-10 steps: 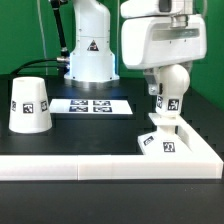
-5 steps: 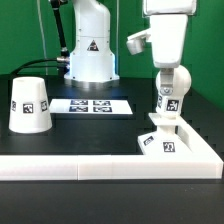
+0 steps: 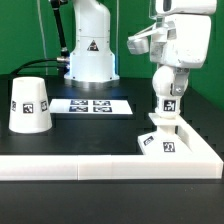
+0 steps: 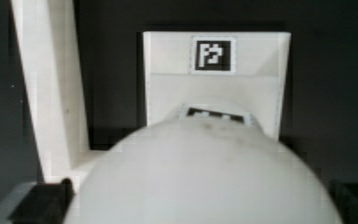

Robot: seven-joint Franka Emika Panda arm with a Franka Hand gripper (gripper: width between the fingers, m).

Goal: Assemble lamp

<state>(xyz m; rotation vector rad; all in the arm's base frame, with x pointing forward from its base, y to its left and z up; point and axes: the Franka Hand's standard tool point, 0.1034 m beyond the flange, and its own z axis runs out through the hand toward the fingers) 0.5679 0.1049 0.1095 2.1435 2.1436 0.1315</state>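
Observation:
The lamp's bulb (image 3: 168,84) stands upright on its short tagged stem over the flat square base (image 3: 160,141) at the exterior view's right. My gripper (image 3: 170,76) comes down from above and is shut on the round bulb. In the wrist view the bulb (image 4: 202,170) fills the foreground as a white dome. The gripper (image 4: 195,205) has dark fingers (image 4: 41,200) on either side of it, and the tagged base (image 4: 218,70) lies beyond. The tapered shade (image 3: 30,105) stands alone at the exterior view's left.
The marker board (image 3: 92,105) lies flat mid-table in front of the robot's white pedestal (image 3: 90,50). The long white L-shaped border wall (image 3: 100,166) runs along the front and right, touching the base; it also shows in the wrist view (image 4: 51,90).
The hand has turned about its vertical axis over the bulb; the bulb's stem tag has shifted slightly. Base and shade have not moved.

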